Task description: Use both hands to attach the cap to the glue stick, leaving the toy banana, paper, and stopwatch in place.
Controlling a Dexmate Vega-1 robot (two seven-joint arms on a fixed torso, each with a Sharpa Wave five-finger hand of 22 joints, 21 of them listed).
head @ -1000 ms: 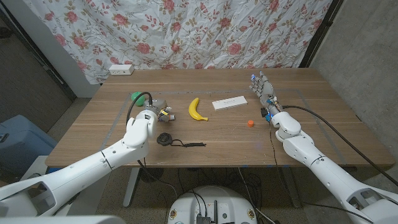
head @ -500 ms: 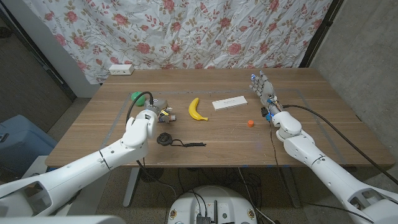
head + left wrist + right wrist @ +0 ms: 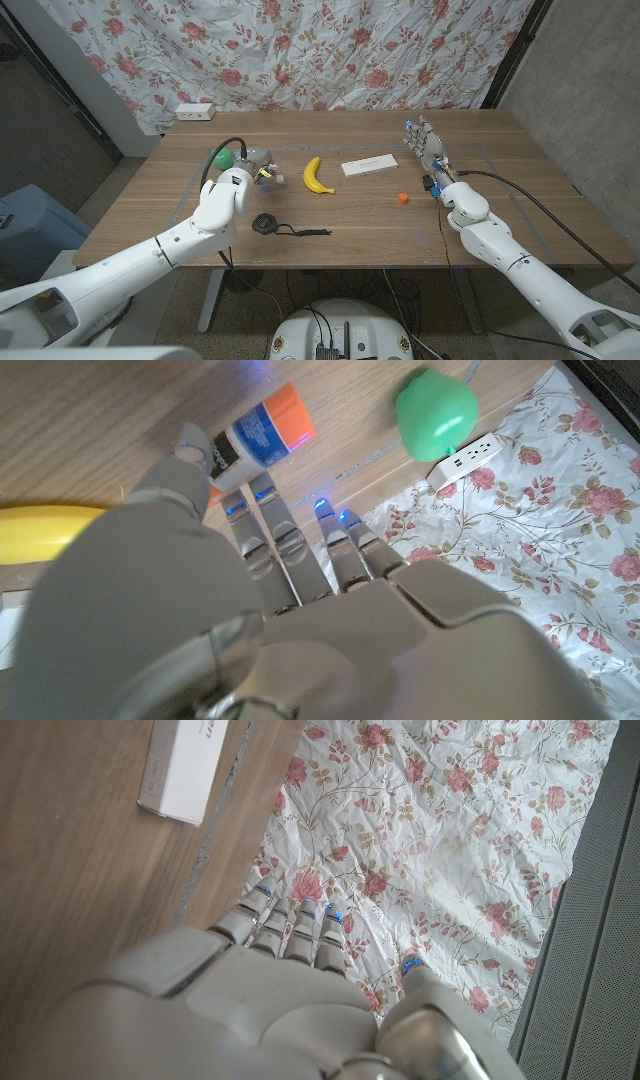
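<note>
- Wooden table (image 3: 350, 215) carries everything, with flowered cloth (image 3: 300, 50) hanging behind it.
- Left hand (image 3: 252, 167) reaches over the table's left part; in the left wrist view its fingers (image 3: 262, 525) are partly closed and its thumb touches the glue stick (image 3: 255, 440), but whether it grips the stick I cannot tell.
- Right hand (image 3: 425, 150) stands near the right side, fingers straight and apart, holding nothing.
- Toy banana (image 3: 316, 176) lies mid-table, paper (image 3: 368, 165) just right of it.
- Stopwatch (image 3: 265, 222) lies nearer the front edge.
- Green ball (image 3: 221, 158) sits beside the left hand.
- Orange cap (image 3: 402, 198) lies near the right hand, well apart from the glue stick.
</note>
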